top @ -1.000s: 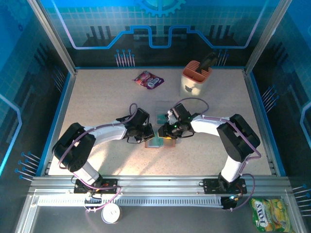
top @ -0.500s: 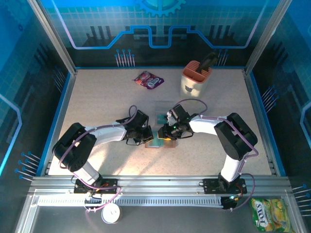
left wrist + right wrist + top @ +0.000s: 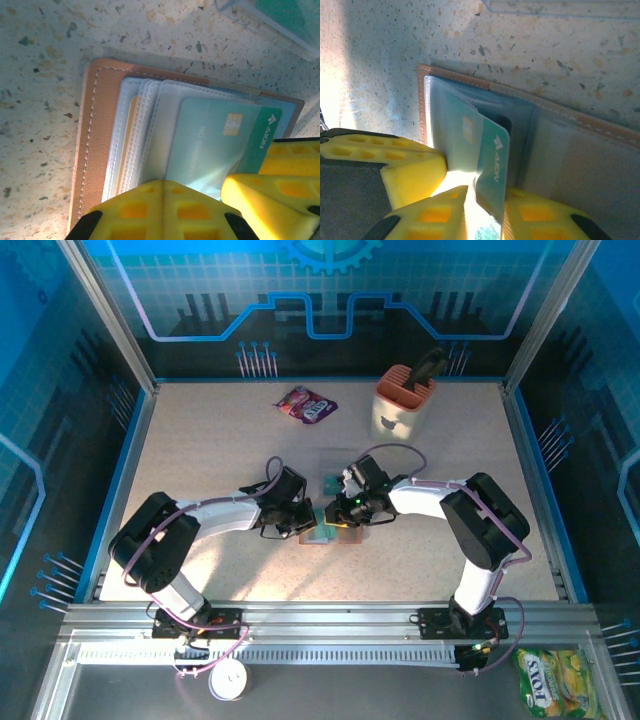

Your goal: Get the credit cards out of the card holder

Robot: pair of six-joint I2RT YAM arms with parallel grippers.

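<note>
The card holder (image 3: 98,145) lies open and flat on the table, tan leather with grey-blue pockets (image 3: 580,165). A teal credit card (image 3: 215,145) sticks partly out of a pocket, and its free end (image 3: 492,155) rises between the fingers of my right gripper (image 3: 487,192). It rests against one pad, with a thin strip of light before the other. My left gripper (image 3: 164,182) is shut, its tips pressed on the pocket stack beside the card. From above, the left gripper (image 3: 306,523) and right gripper (image 3: 338,520) meet over the card holder (image 3: 322,537).
Just beyond the card holder lies a clear plastic sleeve (image 3: 335,462) with a teal card (image 3: 330,483) by it. A purple snack packet (image 3: 306,405) and a peach caddy (image 3: 405,400) stand at the back. Blue walls fence the table.
The right gripper's jaws have narrowed round the lifted card, and that arm has edged slightly left. The left gripper stays shut on the wallet.
</note>
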